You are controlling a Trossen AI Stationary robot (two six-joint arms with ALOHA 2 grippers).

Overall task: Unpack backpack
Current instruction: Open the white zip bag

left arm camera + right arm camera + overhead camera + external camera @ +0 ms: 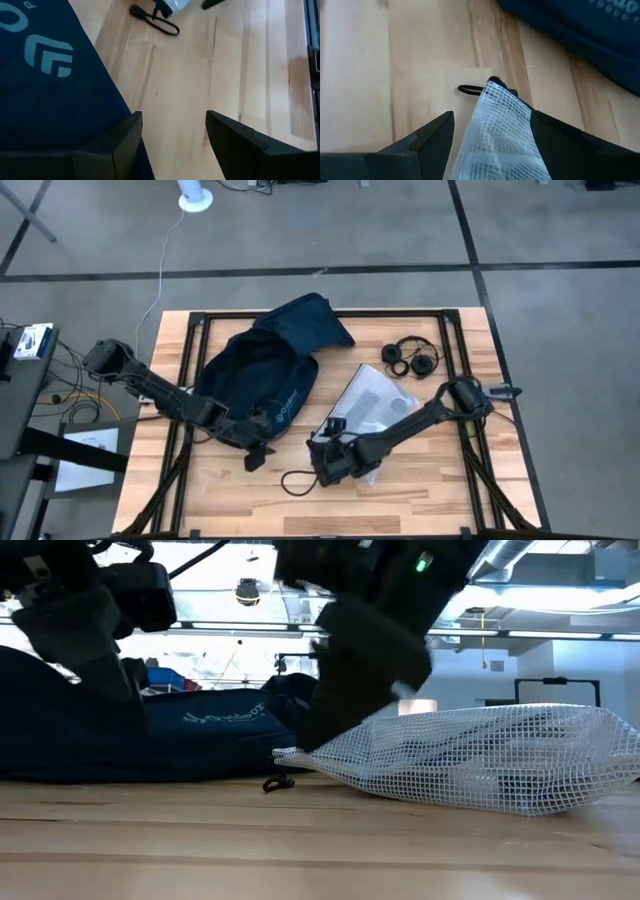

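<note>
- Looking down from the high view, we find the backpack [262, 370] at about ten o'clock from the table's [420, 490] centre, lying flat with its flap thrown toward twelve.
- We see the left gripper [258, 454] just off the pack's six o'clock edge; in its wrist view the jaws stand spread over bare wood, holding nothing, with navy fabric beside one finger [117, 145].
- We see the right gripper [492, 135] near the table's centre, jaws spread around the corner of a mesh pouch [362, 408], which lies between them; whether the fingers actually touch it we cannot say, probably not.
- A black cord loop [297, 479] trails off the pouch toward seven o'clock, and headphones [411, 357] sit at about two o'clock.
- We judge the backpack soft, floppy and light: it will sag and fold when lifted, so a pinch on the rim of the opening or a seam should hold better than slack cloth.
</note>
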